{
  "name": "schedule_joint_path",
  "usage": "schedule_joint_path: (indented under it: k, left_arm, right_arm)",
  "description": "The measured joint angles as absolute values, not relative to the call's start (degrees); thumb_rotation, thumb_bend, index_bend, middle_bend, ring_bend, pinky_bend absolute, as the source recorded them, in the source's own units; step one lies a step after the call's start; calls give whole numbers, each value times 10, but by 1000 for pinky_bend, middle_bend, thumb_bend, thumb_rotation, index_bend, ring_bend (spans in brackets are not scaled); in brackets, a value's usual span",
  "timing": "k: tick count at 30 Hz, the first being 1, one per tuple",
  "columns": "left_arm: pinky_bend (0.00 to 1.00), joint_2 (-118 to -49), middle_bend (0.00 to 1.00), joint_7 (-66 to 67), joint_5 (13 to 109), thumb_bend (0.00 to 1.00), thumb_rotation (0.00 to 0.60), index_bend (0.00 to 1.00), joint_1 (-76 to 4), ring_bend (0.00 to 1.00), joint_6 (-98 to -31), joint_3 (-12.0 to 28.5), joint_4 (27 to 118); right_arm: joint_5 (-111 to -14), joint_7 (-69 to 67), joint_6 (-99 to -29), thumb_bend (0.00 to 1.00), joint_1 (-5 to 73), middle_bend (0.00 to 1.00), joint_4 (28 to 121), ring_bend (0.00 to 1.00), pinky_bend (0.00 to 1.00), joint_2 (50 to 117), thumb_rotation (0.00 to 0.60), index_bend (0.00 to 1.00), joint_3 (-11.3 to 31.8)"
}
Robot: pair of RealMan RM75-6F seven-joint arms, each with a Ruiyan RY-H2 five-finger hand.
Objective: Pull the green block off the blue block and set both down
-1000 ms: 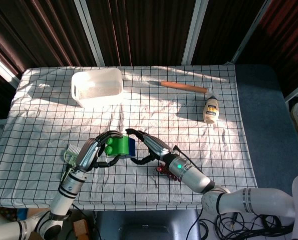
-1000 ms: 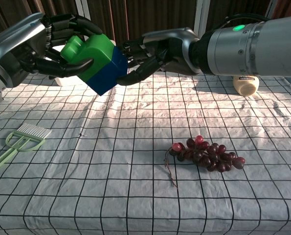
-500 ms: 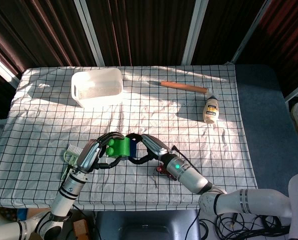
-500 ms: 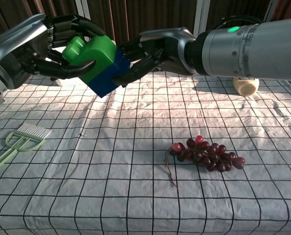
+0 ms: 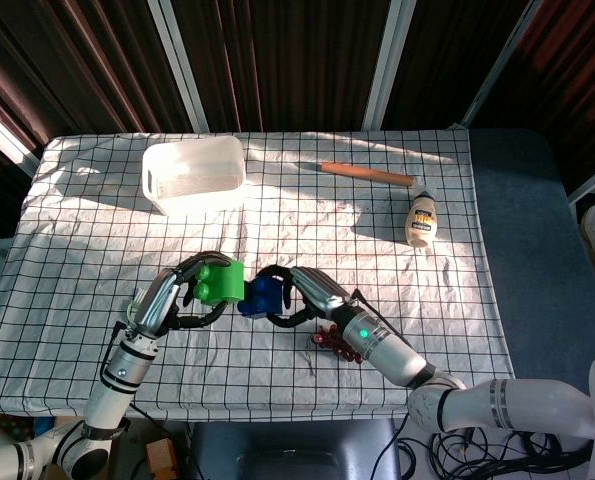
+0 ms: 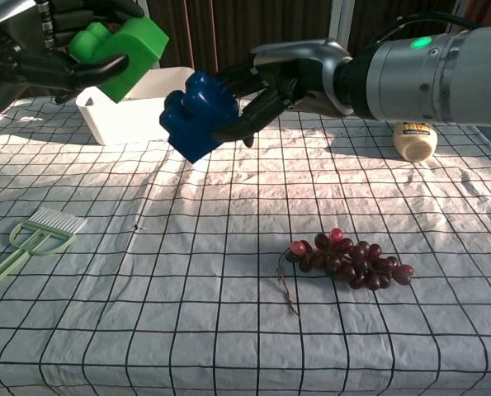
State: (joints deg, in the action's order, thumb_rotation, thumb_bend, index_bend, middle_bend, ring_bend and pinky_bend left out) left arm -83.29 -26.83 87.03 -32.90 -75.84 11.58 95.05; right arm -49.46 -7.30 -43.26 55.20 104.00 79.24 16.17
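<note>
Nearest, a knobbly bunch of dark red grapes lies on the wrinkled checked cloth below the right hand, and a pale green comb lies below the left hand. Held off the cloth, the right hand's dark fingers wrap the glossy, studded blue block, while the left hand clasps the chunky green block, the 2 blocks apart. Beyond the hands are a white plastic tub, a squat cream bottle and a wooden stick.
</note>
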Motion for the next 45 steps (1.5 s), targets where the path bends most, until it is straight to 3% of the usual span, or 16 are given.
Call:
schedule_joint_path:
  k: [10,18,23,29,31,36,45]
  left_arm:
    - [867,-803,695,-278,847,594,600,599,-305,736,-755,105,912]
    - [790,-847,629,-301,821,569,600,527,-288,658,-712,68,767]
    - [528,-895,460,-350,821,511,600,360,-285,410,-679,46,676]
    - [233,-920,165,-381,830,425,600,41,-291,92,-636,28,629]
    - [166,-917,77,-384,829,396,600,2,-294,15,-618,26,632]
    - [46,-904,1,-387,823,325,600,0,-301,0,-585,23,655]
    - [10,-861,0,-386,845,310,600,0,-284,0,-640,21,709]
  right_arm:
    - [-489,-2,-463,330,532,687,978,531,281,775,600,798,115]
    - [-518,0,-472,323,503,639,838,419,280,822,600,650,78]
    - [-554,-31,-441,318,485,519,756,308,246,855,600,481,62]
    - [-581,-49,-397,303,476,265,723,97,106,868,600,89,56]
    - [-588,-51,-386,290,475,196,723,43,60,864,600,15,56]
    - [-604,-62,-384,277,470,91,739,0,4,850,600,0,61]
    - [-640,-84,-397,230,450,16,827,0,0,776,600,0,71]
